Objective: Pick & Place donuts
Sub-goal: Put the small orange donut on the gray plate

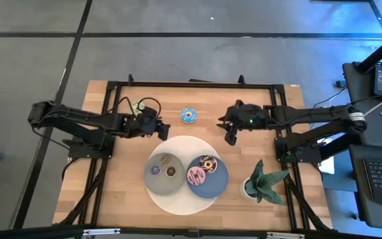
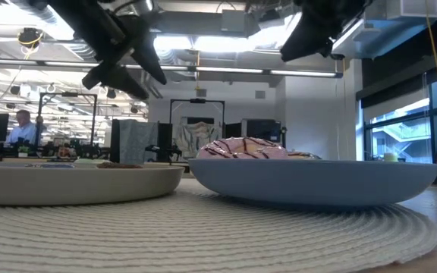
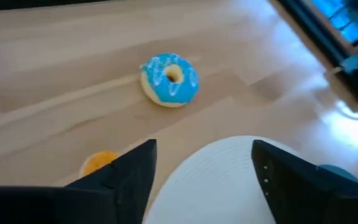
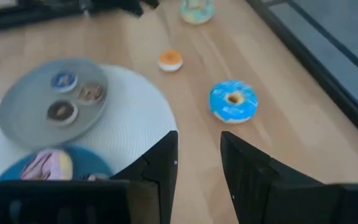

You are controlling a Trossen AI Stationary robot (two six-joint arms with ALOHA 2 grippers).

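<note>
The table [image 1: 111, 186] is pale wood planks inside a black frame. At its lower centre in the high view lies a round white woven mat [image 1: 181, 199], ribbed like coiled cord in the low view. Two plates sit on the mat, touching or nearly so: a grey plate [image 1: 152, 178] to the left and a blue plate [image 1: 219, 184] to the right. The grey plate holds three tiny rings: a purple donut [image 1: 156, 170], a chocolate-brown donut [image 1: 171, 172] and a lighter brown donut [image 1: 167, 159]. The blue plate holds a pink donut [image 1: 195, 176] with dark stripes and a chocolate sprinkled donut [image 1: 207, 162].

A blue donut [image 1: 190, 115], iced bright blue over a tan base, lies alone on bare wood in the upper centre, between the two arms. A small orange donut [image 4: 170, 60] lies near the mat's upper left edge, and a yellow-green donut [image 1: 136, 105] lies farther up and left, by the left arm. A potted spiky green plant [image 1: 265, 180] stands at the lower right, clear of the mat.

The left tool [image 1: 161, 127] hovers at the mat's upper left rim, fingers apart, holding nothing. The right tool [image 1: 229, 127] hangs to the right of the blue donut, fingers slightly apart and empty. A seated person [image 2: 23, 125] shows far back in the room, at the left of the low view.
</note>
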